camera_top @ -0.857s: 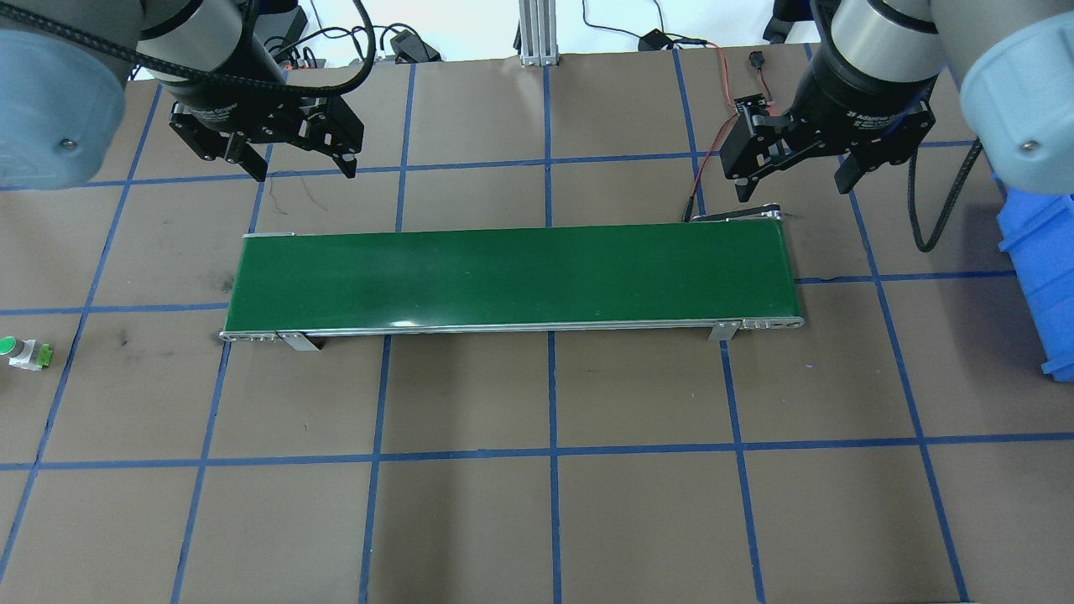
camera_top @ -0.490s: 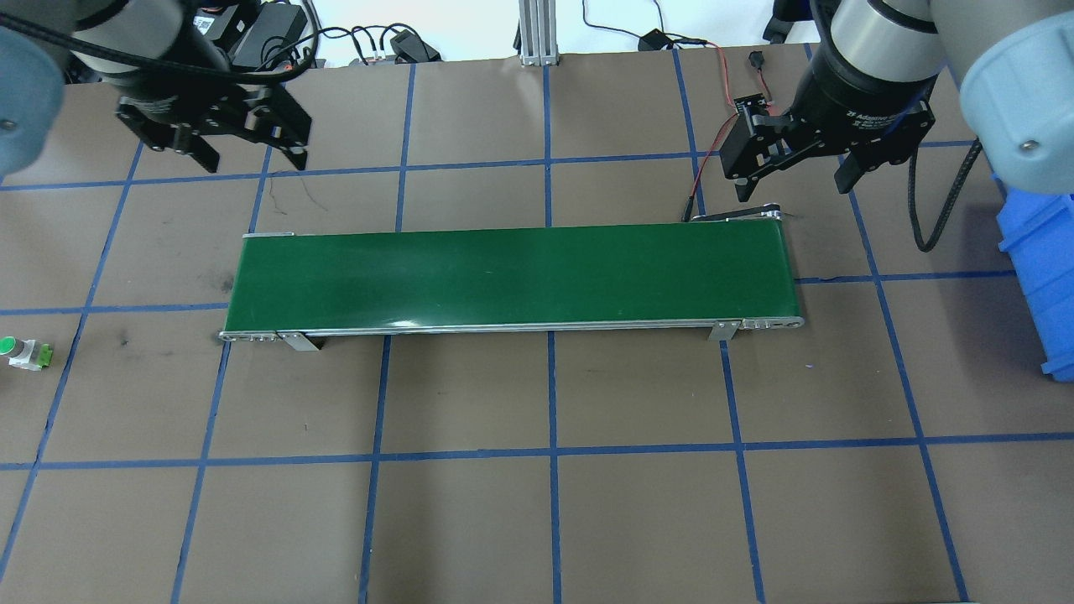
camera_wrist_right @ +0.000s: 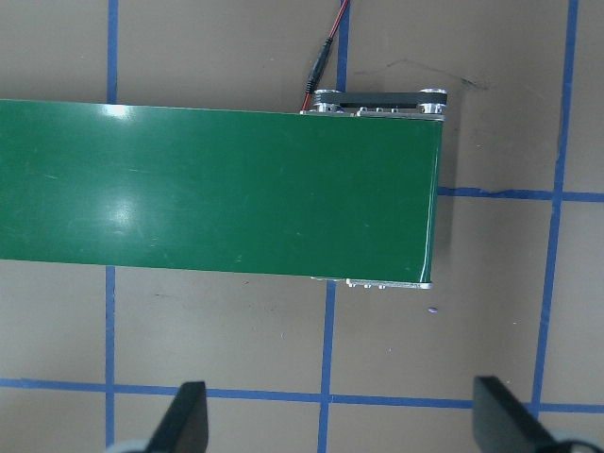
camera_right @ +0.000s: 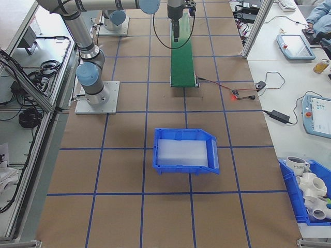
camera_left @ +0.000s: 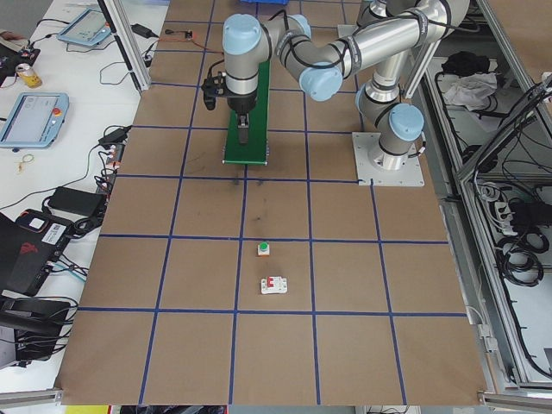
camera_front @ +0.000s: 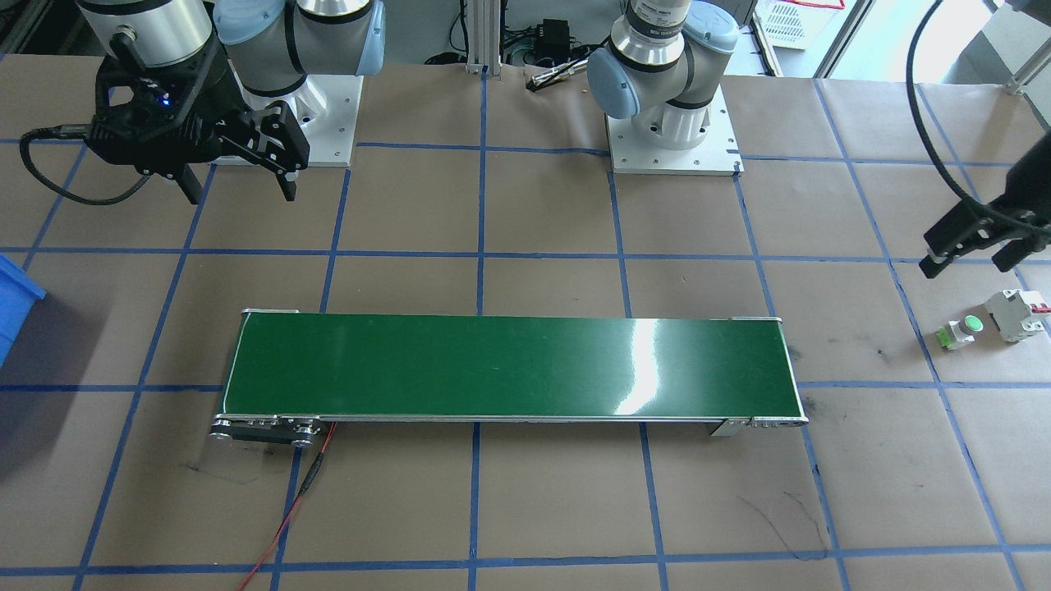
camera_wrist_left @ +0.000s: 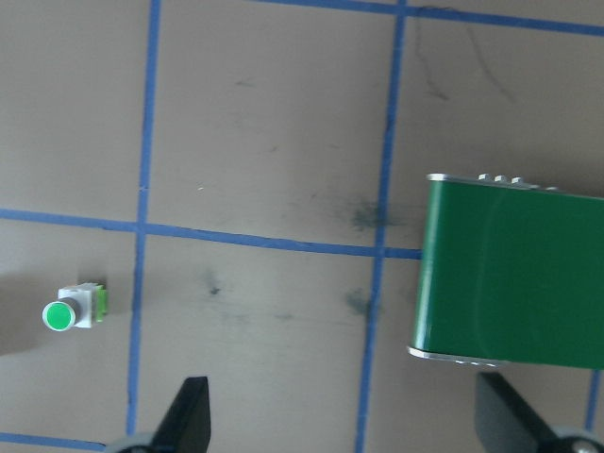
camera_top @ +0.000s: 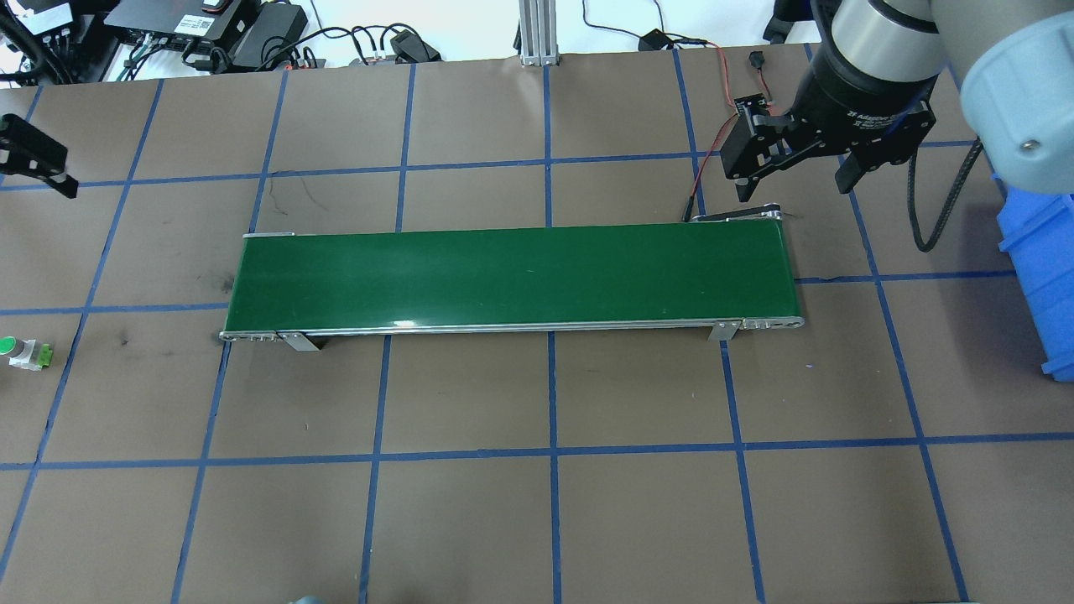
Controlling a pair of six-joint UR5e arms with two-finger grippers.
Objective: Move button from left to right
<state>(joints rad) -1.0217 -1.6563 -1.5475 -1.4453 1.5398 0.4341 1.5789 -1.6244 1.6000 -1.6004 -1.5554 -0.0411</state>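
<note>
The tabletop (camera_top: pixel 537 520) is covered in brown paper ruled into large squares by blue tape, and a long green conveyor belt (camera_top: pixel 512 277) lies across its middle, with a red wire (camera_front: pixel 287 509) trailing from the belt's right-arm end. Beyond the tabletop's far edge, at 12 o'clock in the overhead view, black power bricks and cables (camera_top: pixel 252 38) sit on a white surface beside an aluminium post (camera_top: pixel 537 29). A blue bin (camera_right: pixel 186 151) rests on the paper at the robot's right end, cut off at the overhead view's 3 o'clock edge. The button (camera_top: pixel 21 351) stands upright at the overhead view's 9 o'clock edge, well apart from the belt, green cap up; from the front, a white circuit breaker (camera_front: pixel 1016 316) with a red lever stands just beside it. The left gripper (camera_front: pixel 973 250) is mostly cut off in both fixed views; its fingers (camera_wrist_left: pixel 189 415) show spread wide in the wrist view, holding nothing, above the paper with the button at 9 o'clock from them. The right gripper (camera_top: pixel 793 186) hangs over the belt's far right corner, fingers parted wide and empty.
</note>
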